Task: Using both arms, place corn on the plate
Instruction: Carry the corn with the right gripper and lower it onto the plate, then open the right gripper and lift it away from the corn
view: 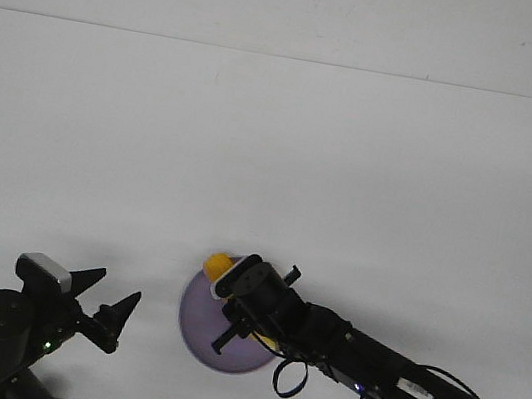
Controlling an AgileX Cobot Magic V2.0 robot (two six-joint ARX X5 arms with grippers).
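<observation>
Nearest the camera, the left claw (113, 302) is held raised over the near table edge, well to the left of the plate (199, 336), its two pointed fingers spread wide and holding nothing. The right arm (372, 363) reaches in from the plate's right side, its wrist hanging over the plate's middle and hiding its claw, so I cannot tell whether that claw is spread or gripping. The corn (219, 265) shows as a yellow-orange end at the plate's far left rim and another at its near right, on either side of the right wrist; its middle is hidden. The right arm is by far the nearer, so any release looks like its job.
</observation>
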